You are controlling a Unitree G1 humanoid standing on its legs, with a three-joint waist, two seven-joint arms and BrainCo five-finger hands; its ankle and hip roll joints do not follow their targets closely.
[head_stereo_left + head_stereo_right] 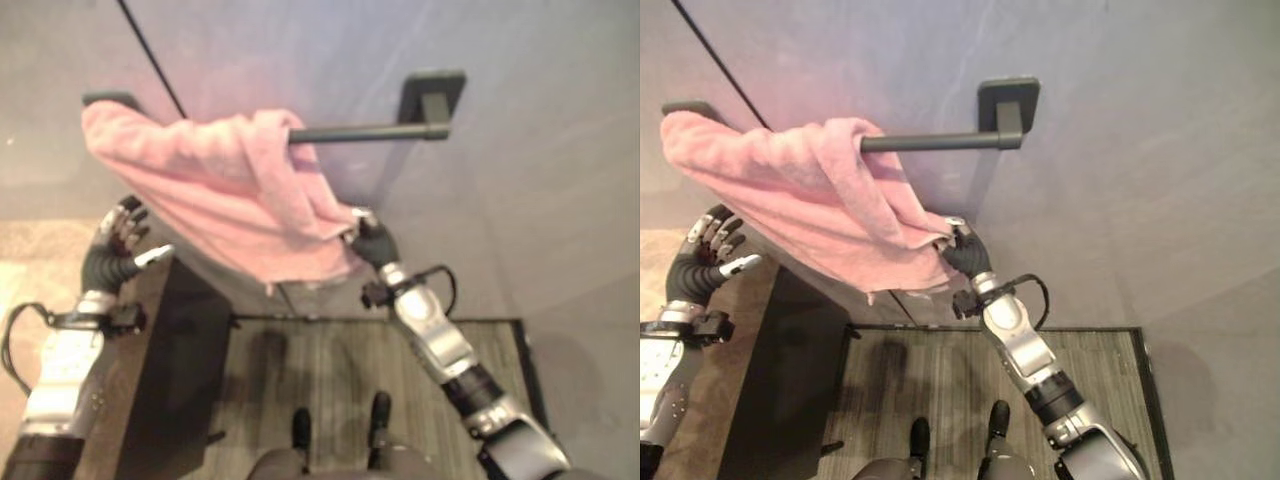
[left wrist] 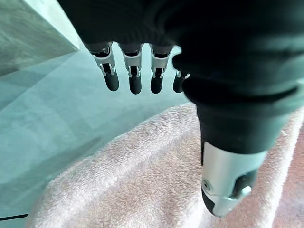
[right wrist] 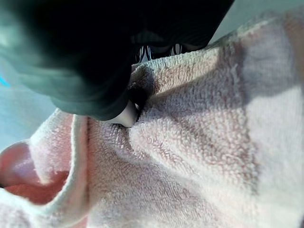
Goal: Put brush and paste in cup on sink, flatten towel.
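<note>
The right hand point(image 1: 962, 250) pinches the pink towel's point(image 1: 810, 195) lower corner, bunched below the wall-mounted towel bar point(image 1: 935, 142), while the spread-fingered left hand point(image 1: 708, 252) hovers near its opposite edge.

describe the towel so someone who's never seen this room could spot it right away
Look at the grey wall and find the dark horizontal bar mounted on it. The pink towel hangs bunched over the bar's left part, its lower right corner pinched by the right hand. It is the one soft, pink thing among grey and black surfaces.
</note>
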